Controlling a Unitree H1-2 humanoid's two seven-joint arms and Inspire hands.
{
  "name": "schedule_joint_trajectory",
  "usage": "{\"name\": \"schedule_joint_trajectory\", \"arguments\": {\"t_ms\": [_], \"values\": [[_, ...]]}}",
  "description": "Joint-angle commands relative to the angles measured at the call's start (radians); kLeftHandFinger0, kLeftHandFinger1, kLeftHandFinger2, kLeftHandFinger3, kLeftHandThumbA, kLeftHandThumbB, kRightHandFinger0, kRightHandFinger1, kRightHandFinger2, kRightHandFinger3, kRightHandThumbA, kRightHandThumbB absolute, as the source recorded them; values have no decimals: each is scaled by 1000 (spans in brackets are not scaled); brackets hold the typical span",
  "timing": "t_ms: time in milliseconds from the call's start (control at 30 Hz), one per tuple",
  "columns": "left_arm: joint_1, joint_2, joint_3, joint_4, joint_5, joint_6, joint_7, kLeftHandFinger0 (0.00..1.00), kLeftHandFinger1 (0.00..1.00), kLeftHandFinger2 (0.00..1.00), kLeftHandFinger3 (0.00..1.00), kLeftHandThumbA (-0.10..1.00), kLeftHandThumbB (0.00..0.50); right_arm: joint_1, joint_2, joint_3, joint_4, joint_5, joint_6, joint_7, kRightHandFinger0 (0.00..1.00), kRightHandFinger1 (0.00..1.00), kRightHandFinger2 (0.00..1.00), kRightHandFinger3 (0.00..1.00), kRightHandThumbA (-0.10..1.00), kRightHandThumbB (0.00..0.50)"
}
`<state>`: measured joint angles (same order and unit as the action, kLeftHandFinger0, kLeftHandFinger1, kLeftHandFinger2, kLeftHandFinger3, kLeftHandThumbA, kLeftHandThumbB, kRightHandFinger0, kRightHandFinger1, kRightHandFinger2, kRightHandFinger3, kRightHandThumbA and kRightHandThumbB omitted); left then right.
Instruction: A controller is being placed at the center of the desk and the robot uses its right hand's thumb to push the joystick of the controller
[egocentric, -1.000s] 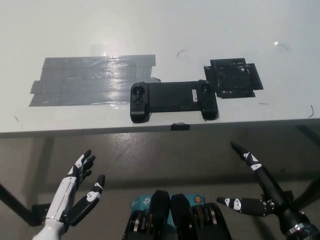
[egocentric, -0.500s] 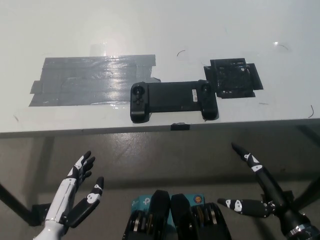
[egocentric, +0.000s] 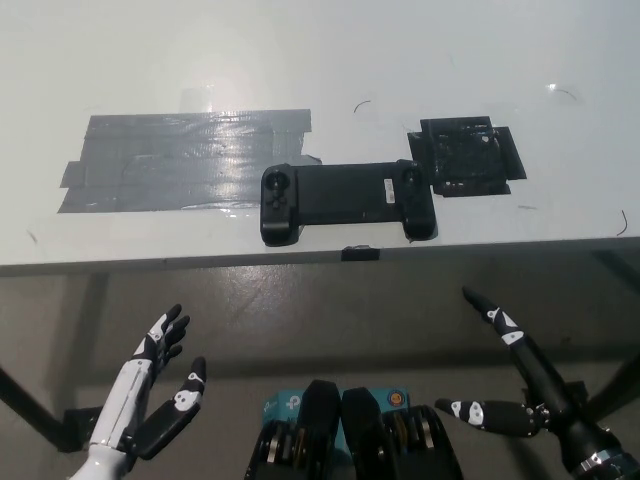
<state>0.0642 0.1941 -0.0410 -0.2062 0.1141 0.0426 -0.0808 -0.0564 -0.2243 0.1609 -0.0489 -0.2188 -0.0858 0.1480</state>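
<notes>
Right hand spread wide, empty, apparently below desk edge.

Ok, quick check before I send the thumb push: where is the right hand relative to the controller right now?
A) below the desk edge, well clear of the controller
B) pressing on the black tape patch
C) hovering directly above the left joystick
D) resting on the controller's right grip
A: the black right hand is open, below the desk front edge at the picture's lower right, apart from the controller; the white left hand is at lower left.
</notes>
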Motion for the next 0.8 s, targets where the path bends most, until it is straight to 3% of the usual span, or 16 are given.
{"name": "schedule_joint_trajectory", "arguments": {"t_ms": [0,767], "values": [[-1,15,3,-33,2,-22,-11,1000,1000,1000,1000,445,77,-9,-8,1,-29,-10,-22,4,1000,1000,1000,1000,964,383],[-15,18,6,-31,5,-17,-13,1000,1000,1000,1000,452,84,-29,-4,0,-11,-6,-36,5,1000,1000,1000,1000,959,376]]}}
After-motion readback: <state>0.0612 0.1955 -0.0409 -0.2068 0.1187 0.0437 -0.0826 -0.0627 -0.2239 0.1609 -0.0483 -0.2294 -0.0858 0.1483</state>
